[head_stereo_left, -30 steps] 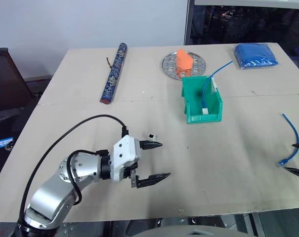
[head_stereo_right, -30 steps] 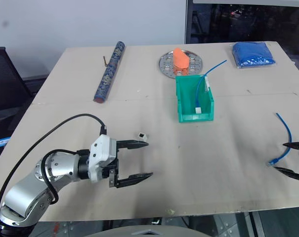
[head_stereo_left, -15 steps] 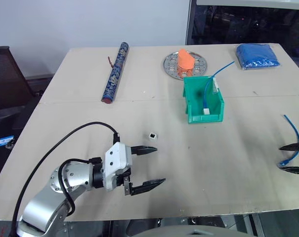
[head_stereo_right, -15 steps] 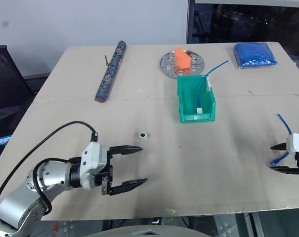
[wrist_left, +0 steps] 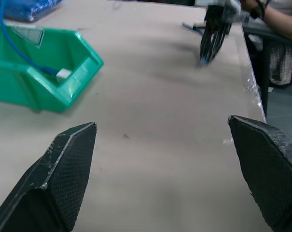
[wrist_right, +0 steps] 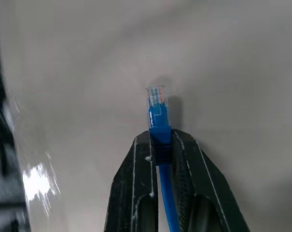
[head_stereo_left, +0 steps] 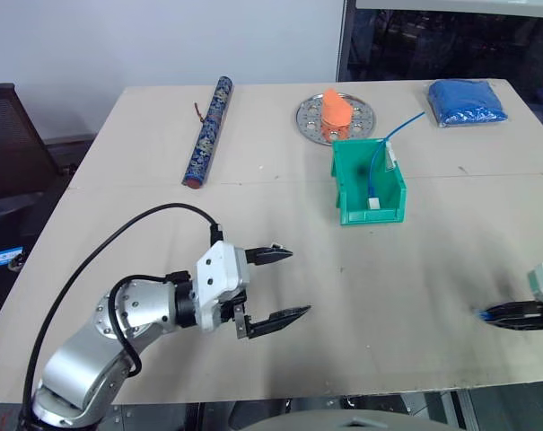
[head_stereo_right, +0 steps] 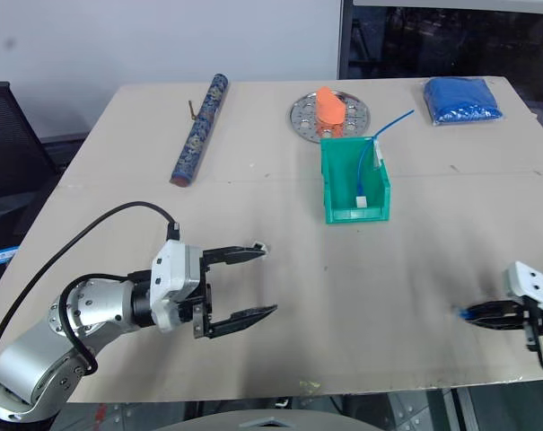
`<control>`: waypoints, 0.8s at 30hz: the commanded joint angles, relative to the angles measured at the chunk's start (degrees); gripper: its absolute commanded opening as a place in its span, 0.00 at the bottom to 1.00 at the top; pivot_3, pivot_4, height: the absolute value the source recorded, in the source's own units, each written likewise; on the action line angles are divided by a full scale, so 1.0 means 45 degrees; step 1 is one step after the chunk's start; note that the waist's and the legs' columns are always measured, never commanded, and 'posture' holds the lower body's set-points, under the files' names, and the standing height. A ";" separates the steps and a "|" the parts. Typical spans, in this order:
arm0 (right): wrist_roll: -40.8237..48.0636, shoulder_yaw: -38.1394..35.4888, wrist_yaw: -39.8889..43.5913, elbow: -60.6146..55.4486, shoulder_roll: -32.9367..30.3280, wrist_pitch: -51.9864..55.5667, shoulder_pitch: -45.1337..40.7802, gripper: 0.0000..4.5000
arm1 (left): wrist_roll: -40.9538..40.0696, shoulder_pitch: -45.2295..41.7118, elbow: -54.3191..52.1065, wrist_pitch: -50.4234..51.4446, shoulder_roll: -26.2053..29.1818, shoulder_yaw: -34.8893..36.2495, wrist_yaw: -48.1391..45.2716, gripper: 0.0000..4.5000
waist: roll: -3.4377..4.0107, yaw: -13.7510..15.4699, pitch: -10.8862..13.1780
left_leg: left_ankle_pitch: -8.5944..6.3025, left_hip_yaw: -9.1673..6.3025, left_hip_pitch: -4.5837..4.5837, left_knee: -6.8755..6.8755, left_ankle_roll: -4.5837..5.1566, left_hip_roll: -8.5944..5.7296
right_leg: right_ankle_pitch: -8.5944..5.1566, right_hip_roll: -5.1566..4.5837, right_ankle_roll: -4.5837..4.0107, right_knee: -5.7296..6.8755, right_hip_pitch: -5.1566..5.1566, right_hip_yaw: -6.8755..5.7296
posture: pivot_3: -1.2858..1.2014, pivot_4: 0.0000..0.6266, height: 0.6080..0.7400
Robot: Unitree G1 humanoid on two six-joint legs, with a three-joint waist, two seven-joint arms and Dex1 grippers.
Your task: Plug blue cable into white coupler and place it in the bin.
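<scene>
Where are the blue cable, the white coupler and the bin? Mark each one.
blue cable [wrist_right: 159, 126]: right wrist view, the blue boot behind its clear plug.
white coupler [head_stereo_right: 264, 247]: right eye view, the sliver beside the left fingertip.
bin [head_stereo_left: 346, 171]: left eye view, its green left wall.

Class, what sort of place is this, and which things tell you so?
Probably a robot lab or office: a plain worktable with test props, a green bin, a blue cable, and an office chair beside it.

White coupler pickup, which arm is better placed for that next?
Left. The open left gripper has one fingertip right beside the white coupler. The right gripper sits far across the table, shut on the blue cable.
</scene>
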 commanded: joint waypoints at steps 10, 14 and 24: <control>-0.2685 0.3672 -0.3422 -0.2789 0.4094 0.2097 -0.4828 0.02 | -0.0154 -0.1067 0.0596 0.0899 0.0661 0.0087 -0.0404 1.00 | -0.0014 0.0049 0.0037 | 0.0044 0.0020 -0.0011 0.0035 -0.0072 0.0029 | 0.0051 0.0019 -0.0054 -0.0003 -0.0024 -0.0035 | 0.52 0.24 1.00; -0.3417 0.4713 -0.3515 -0.2209 0.5071 0.2444 -0.6265 0.02 | 0.0045 -0.0899 0.1026 0.0766 0.1103 0.0356 -0.0853 1.00 | -0.0014 0.0004 0.0037 | 0.0073 0.0016 -0.0028 0.0005 -0.0125 0.0031 | 0.0052 0.0021 -0.0055 -0.0002 -0.0062 -0.0034 | 0.52 0.24 1.00; -0.2465 0.3283 -0.3587 -0.3243 0.5136 0.2979 -0.6388 0.84 | 0.1043 -0.2381 0.2204 0.0650 0.0981 -0.1138 -0.1387 1.00 | -0.0015 0.0056 0.0038 | 0.0071 0.0008 -0.0084 -0.0011 -0.0132 0.0030 | 0.0054 0.0017 -0.0058 0.0001 -0.0129 -0.0044 | 0.52 0.24 1.00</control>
